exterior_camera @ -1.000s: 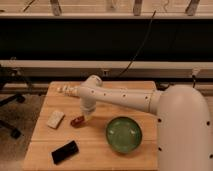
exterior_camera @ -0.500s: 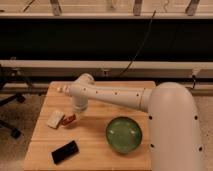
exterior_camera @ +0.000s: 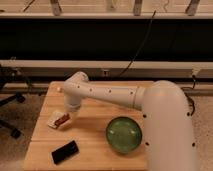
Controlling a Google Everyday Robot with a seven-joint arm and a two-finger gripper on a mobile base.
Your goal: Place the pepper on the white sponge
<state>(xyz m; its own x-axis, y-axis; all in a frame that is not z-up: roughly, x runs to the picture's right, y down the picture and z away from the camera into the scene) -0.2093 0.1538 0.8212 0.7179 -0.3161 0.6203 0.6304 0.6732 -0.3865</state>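
Resting on the white sponge [exterior_camera: 56, 120], or held just over it, the pepper [exterior_camera: 62, 120] shows as a small reddish sliver at the sponge's right side; whether it bears its own weight there cannot be told. The gripper [exterior_camera: 69, 116] sits directly above and just beside the pepper, at the end of the white arm [exterior_camera: 107, 95] that reaches across the wooden table [exterior_camera: 92, 142] from the right. The wrist hides the gripper's working end, but it stands shut; whether it has hold of the pepper cannot be told.

Step in hand, as judged: the placing itself, at or near the point of letting go. The next move calls for a clean release with the pepper centred enough not to roll off the sponge's right edge, then a straight lift clear.

Edges and room: the sponge lies near the table's left edge, so a pepper knocked leftward could leave the table. The black flat rectangle [exterior_camera: 65, 151] lies near the front edge, apart from the sponge. The green bowl [exterior_camera: 123, 134] sits well apart to the right. Bare wood lies between them, and upward withdrawal looks unobstructed.
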